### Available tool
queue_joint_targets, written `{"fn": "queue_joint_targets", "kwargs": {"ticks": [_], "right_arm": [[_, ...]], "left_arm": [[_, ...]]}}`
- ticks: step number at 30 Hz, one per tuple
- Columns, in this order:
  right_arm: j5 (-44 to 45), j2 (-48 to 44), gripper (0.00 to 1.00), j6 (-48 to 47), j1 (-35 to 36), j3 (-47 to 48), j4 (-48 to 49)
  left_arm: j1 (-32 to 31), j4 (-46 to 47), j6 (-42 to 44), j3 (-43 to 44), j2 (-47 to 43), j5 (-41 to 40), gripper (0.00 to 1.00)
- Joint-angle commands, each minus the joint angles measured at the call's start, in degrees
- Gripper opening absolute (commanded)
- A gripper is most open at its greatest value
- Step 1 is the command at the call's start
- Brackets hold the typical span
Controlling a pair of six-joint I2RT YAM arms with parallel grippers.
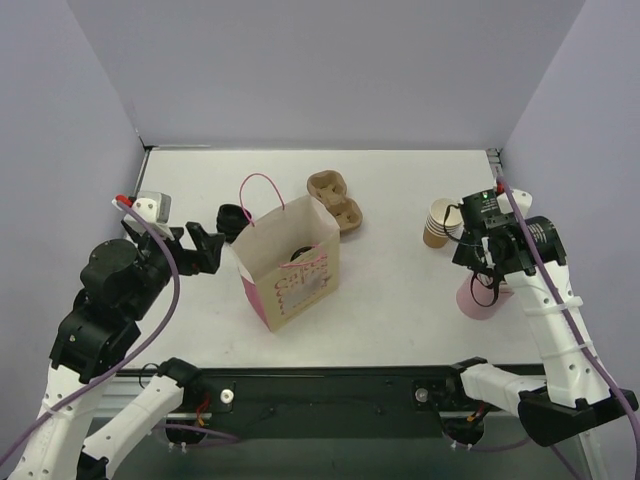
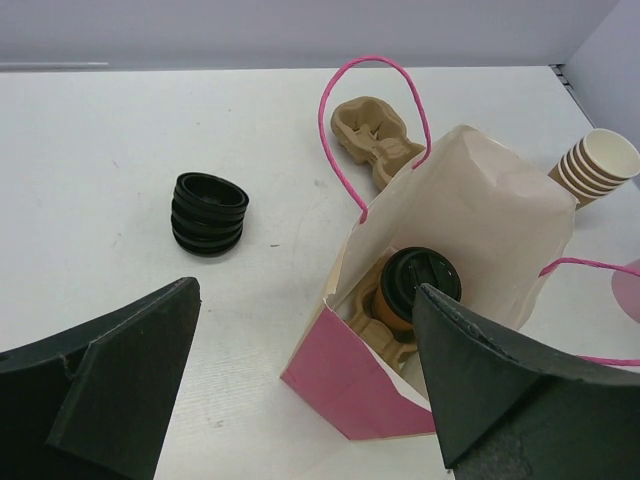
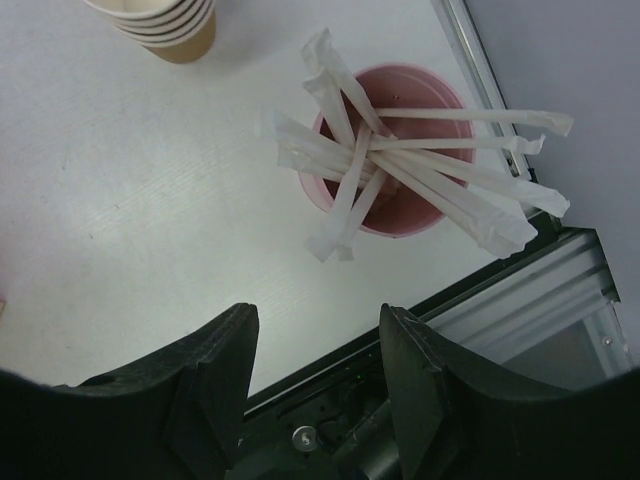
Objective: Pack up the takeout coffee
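While the left fingers gape beside the bagged takeout coffee, the right fingers (apart, empty) could topple the pink straw cup if lowered off-centre.

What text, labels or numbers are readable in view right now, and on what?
No text reads clearly in any view.
Paper bag: pink printed marks on its front face, too blurred to read.
Takeout coffee inside the bag: no lettering can be made out on its lid.
Wrapped straws and stacked paper cups: no print visible.
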Motion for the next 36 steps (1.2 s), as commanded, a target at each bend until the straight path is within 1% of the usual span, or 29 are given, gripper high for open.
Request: {"fn": "queue_joint_targets", "kwargs": {"ticks": [1, 4, 6, 10, 12, 13, 15, 16, 19, 25, 27, 32, 33, 36], "right_arm": [[-1.46, -0.44, 0.51, -0.83, -0.86, -4.87, 0.17], [0.12, -0.27, 0.49, -3.20, -1.64, -8.74, 4.57], [-0.23, 0.61, 0.47, -4.52, -3.14, -10.07, 5.90], [0.21, 1.76, 0.44, -5.49, -3.93, -12.45, 8.10], [1.09, 1.85, 0.41, -6.19, -4.55, -13.41, 8.54], [1.18, 1.85, 0.38, -6.46, -4.81, -13.85, 9.24], [1.26, 1.76, 0.36, -7.34, -5.86, -14.73, 9.95], [1.18, 1.84, 0.32, -7.95, -6.30, -14.82, 10.04], [1.44, 1.85, 0.27, -8.57, -7.27, -15.17, 10.04], [1.70, 1.85, 0.26, -9.10, -7.45, -14.74, 10.13], [1.53, 1.50, 0.24, -8.92, -7.36, -14.65, 10.13], [1.18, 1.05, 0.15, -9.89, -7.36, -14.47, 10.13], [1.18, 0.97, 0.11, -10.06, -7.36, -14.47, 10.13], [0.91, 0.62, 0.08, -10.42, -7.45, -14.12, 9.95]], "left_arm": [[0.01, 0.94, 0.88, -0.52, 0.54, -1.68, 0.97], [-0.08, 1.20, 1.06, -0.34, 0.89, -1.42, 0.97], [-0.08, 1.21, 1.41, -0.17, 0.98, -1.41, 0.97], [-0.16, 0.86, 2.11, 0.19, 0.72, -2.29, 0.97], [-0.16, 0.94, 2.20, 0.01, 0.28, -2.64, 0.97], [-0.08, 1.03, 2.20, -0.08, 0.11, -2.73, 0.97], [-0.08, 1.20, 2.29, -0.25, -0.07, -2.82, 0.97], [-0.08, 1.21, 2.29, -0.34, -0.16, -2.82, 0.97], [-0.08, 1.38, 2.64, -0.25, -0.16, -2.91, 0.97], [-0.08, 2.26, 2.73, -1.04, -0.34, -2.56, 0.97], [-0.08, 2.35, 2.90, -0.87, -0.34, -2.38, 0.97], [-0.08, 2.26, 3.17, -0.96, -0.60, -2.73, 0.97], [-0.08, 2.17, 3.17, -1.13, -0.69, -2.73, 0.97], [-0.08, 2.26, 3.17, -1.04, -0.78, -2.65, 0.97]]}}
